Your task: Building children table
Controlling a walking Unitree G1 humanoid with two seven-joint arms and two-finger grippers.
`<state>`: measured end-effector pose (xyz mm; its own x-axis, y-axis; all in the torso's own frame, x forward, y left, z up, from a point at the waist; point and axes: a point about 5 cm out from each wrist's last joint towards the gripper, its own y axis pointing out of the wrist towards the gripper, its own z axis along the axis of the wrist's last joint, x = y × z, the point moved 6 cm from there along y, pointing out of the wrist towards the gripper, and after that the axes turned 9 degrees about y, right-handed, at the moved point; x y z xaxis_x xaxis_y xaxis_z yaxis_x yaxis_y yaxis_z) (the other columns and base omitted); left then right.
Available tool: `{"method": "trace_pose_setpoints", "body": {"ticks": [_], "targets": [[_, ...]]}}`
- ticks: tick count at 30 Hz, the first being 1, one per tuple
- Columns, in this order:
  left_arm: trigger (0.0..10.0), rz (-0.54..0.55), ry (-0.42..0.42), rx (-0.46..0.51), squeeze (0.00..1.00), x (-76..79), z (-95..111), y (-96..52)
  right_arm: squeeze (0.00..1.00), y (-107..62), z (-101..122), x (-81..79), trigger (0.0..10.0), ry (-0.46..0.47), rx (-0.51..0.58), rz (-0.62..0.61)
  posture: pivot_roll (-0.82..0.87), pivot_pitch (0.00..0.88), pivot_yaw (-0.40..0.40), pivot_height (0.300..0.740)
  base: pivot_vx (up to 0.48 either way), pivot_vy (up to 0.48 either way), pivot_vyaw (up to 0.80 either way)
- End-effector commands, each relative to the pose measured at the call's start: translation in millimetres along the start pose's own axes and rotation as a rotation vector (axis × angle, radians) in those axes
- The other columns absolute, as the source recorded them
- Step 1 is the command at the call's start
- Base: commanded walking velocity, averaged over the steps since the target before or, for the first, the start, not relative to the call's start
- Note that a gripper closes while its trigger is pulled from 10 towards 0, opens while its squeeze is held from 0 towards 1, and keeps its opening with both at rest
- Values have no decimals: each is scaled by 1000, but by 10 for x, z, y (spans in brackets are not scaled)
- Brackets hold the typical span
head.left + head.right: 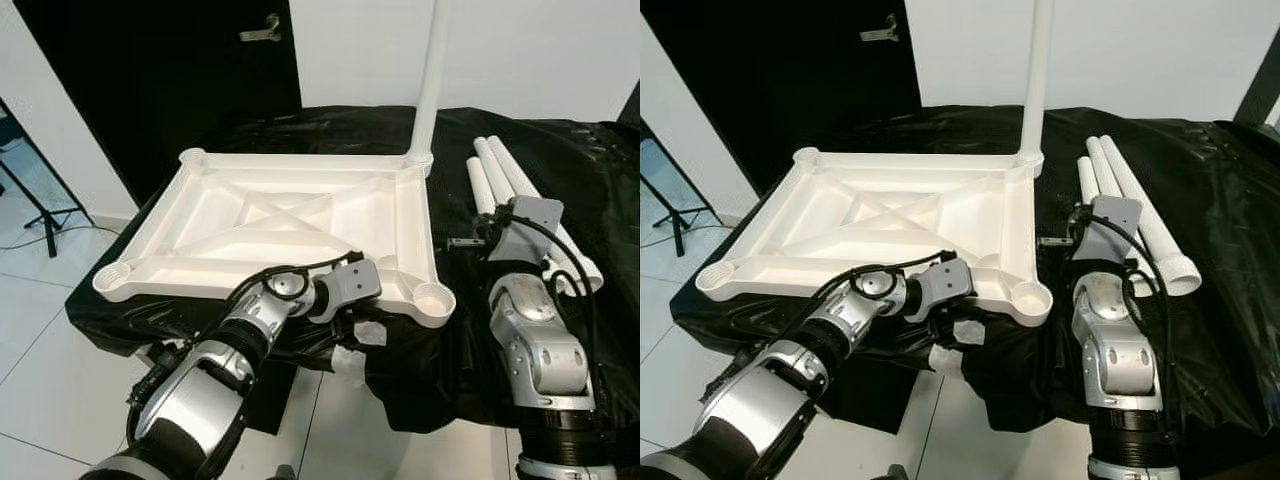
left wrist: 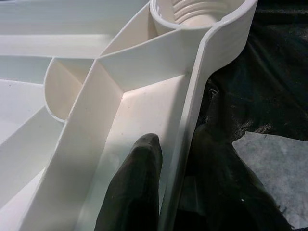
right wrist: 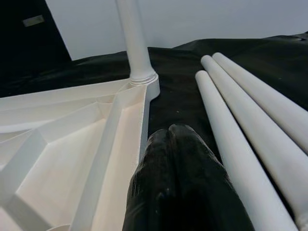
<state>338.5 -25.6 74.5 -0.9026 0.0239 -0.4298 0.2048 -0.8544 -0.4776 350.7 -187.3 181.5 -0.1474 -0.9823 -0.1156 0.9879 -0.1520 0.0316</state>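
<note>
Left gripper (image 2: 175, 192) clamps the white tabletop (image 1: 290, 215) rim beside three loose legs (image 1: 510, 190).

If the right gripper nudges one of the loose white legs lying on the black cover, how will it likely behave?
The loose legs are smooth round tubes, so one would probably roll sideways. They look like hollow plastic, likely light and stiff. The wrinkled black cover may slow them.

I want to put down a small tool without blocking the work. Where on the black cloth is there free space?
Free: the black cloth strip between the upturned white plastic tabletop and the three loose white legs, above the right tool; also the cloth behind the tabletop. Crowded: the near edge, where the left tool clamps the rim.
</note>
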Motion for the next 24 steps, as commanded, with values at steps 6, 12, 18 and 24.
{"method": "trace_pose_setpoints", "body": {"ticks": [6, 12, 18, 24], "targets": [[10000, 232, -45, 64, 0, -85, 71, 118, 0, -5, -24, 16, 10000, 5, -14, -7, 99, 0, 50, 740, 0, 0, 0], [9882, 47, -33, 260, 0, 255, 307, 128, 0, 4, -28, 10, 10000, 8, -13, -13, 96, 0, 57, 740, 0, 0, 0], [10000, 20, -36, 365, 0, 307, 492, 124, 0, 1, -30, 35, 10000, 5, -14, -23, 95, 0, 56, 740, 0, 0, 0], [10000, 32, -10, 398, 0, 320, 644, 221, 0, 0, -35, 36, 10000, 1, -16, -26, 87, 0, 55, 740, 0, 0, 0]]}}
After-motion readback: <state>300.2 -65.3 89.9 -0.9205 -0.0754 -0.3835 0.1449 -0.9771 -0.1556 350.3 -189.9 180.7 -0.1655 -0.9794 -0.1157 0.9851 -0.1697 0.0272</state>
